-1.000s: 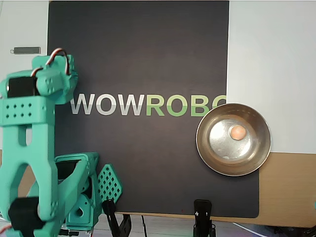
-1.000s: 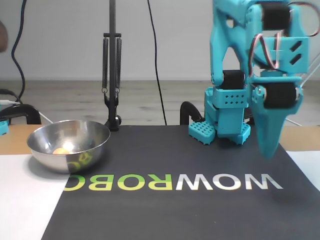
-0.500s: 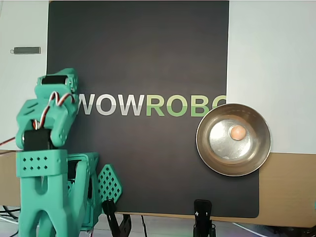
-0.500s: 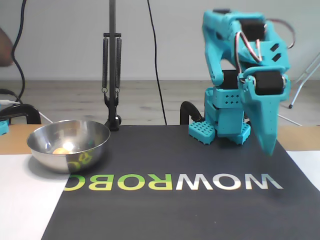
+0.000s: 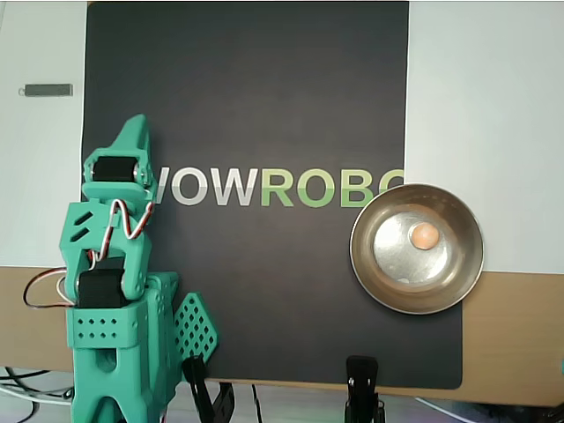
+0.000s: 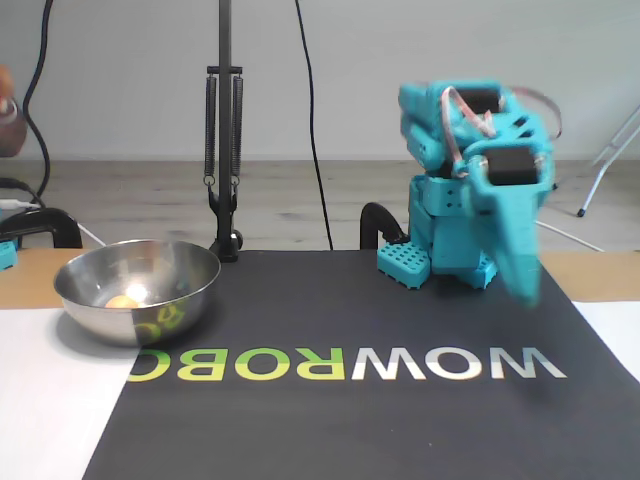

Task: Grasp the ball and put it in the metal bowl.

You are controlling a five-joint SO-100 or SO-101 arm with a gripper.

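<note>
ball (image 5: 425, 235) in metal bowl (image 5: 367, 262), pincer (image 5: 135, 132) fully shut

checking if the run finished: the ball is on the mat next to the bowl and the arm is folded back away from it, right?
Not quite. The ball is not on the mat; it lies inside the bowl, as the overhead view shows, and the fixed view shows it on the bowl's bottom. The rest holds: the arm is folded back, well away from the bowl.

A plain white wall (image 6: 120, 70) rises behind a pale wooden floor (image 6: 300, 200), with black cables (image 6: 310, 120) hanging and a black lamp stand (image 6: 224, 130) clamped to the surface.
</note>
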